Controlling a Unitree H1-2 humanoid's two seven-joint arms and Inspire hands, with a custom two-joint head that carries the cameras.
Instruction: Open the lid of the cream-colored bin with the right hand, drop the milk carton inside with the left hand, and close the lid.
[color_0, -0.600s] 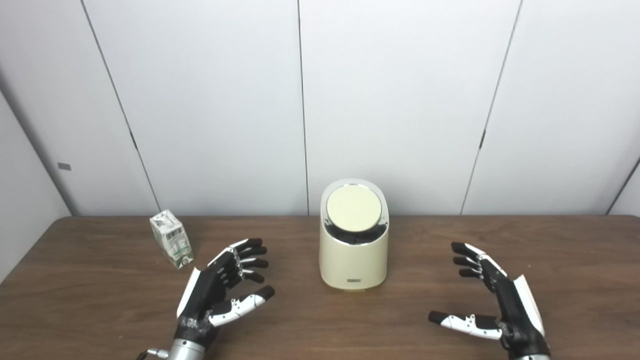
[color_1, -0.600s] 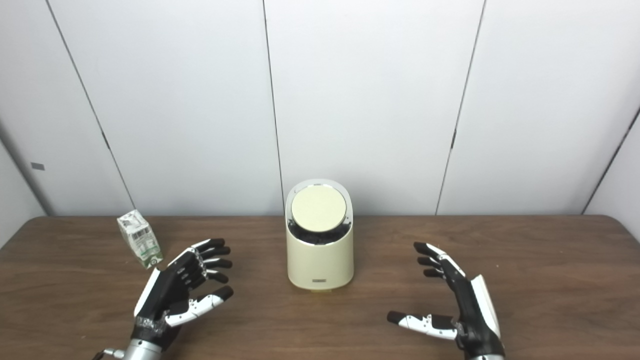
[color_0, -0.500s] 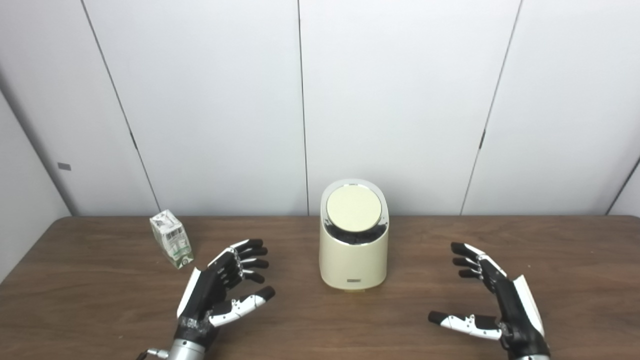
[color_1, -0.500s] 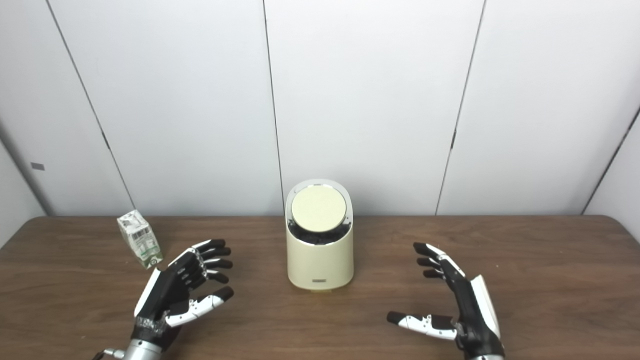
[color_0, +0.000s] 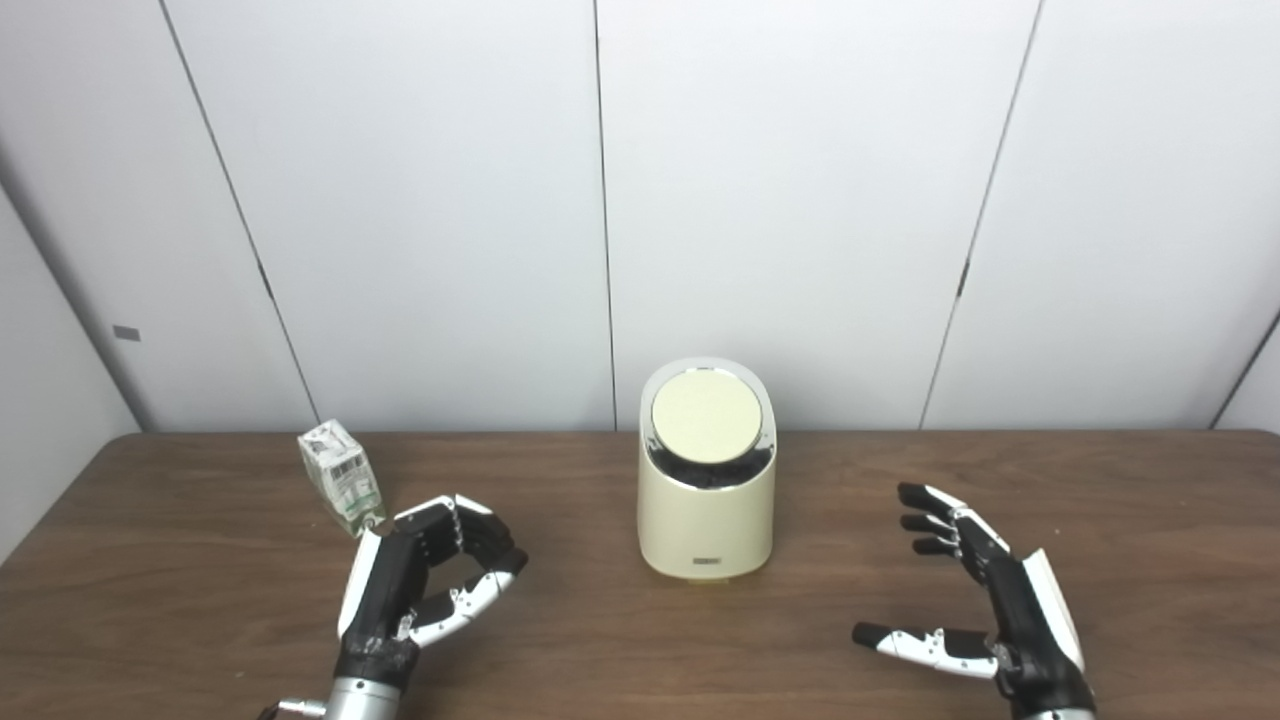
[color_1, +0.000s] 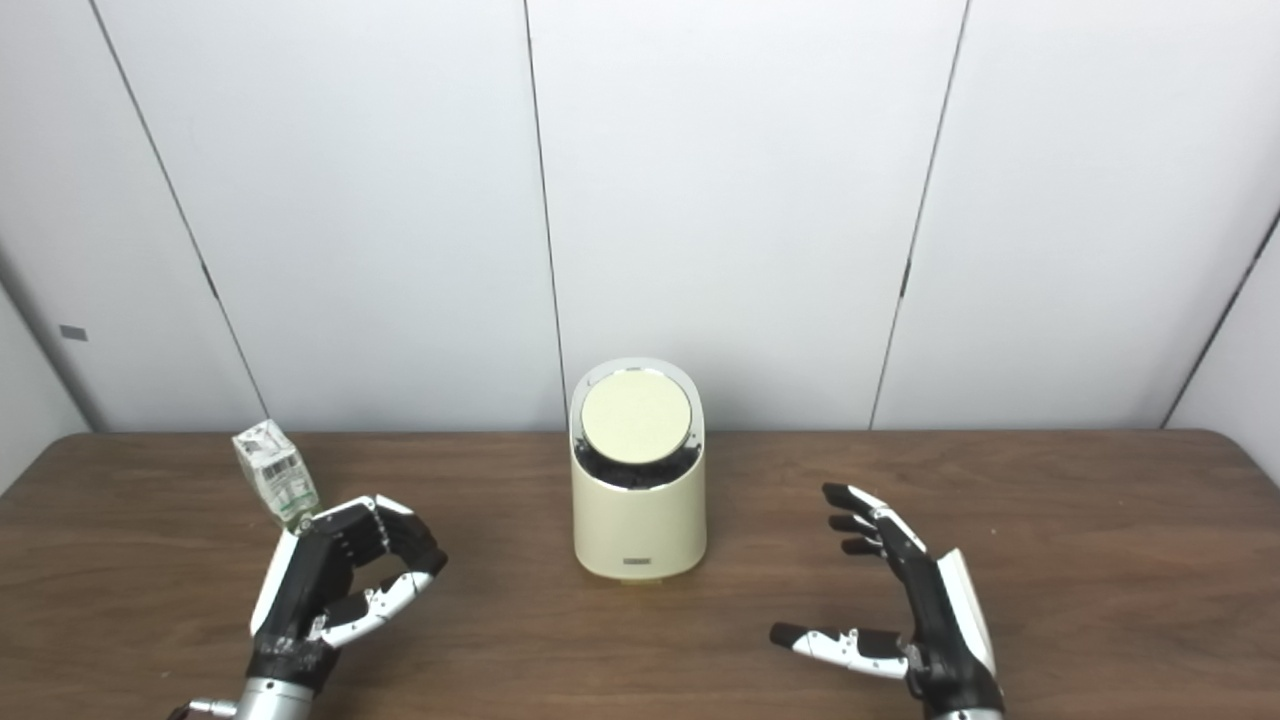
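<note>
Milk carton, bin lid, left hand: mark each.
milk carton (color_0: 341, 478), left eye view, front face
bin lid (color_0: 706, 415), left eye view, disc centre
left hand (color_1: 335, 580), right eye view, back of palm

The left hand (color_0: 420, 585) is curling: its fingers (color_0: 470, 525), spread and pointing toward the bin 0.6 s ago, are now bending inward toward the thumb (color_0: 470, 605), closing on nothing. The hand is also shifting left and a little back, so its knuckles are now sitting just beside the foot of the carton (color_0: 340, 477), whose lower corner it is partly covering in the right eye view.
</note>
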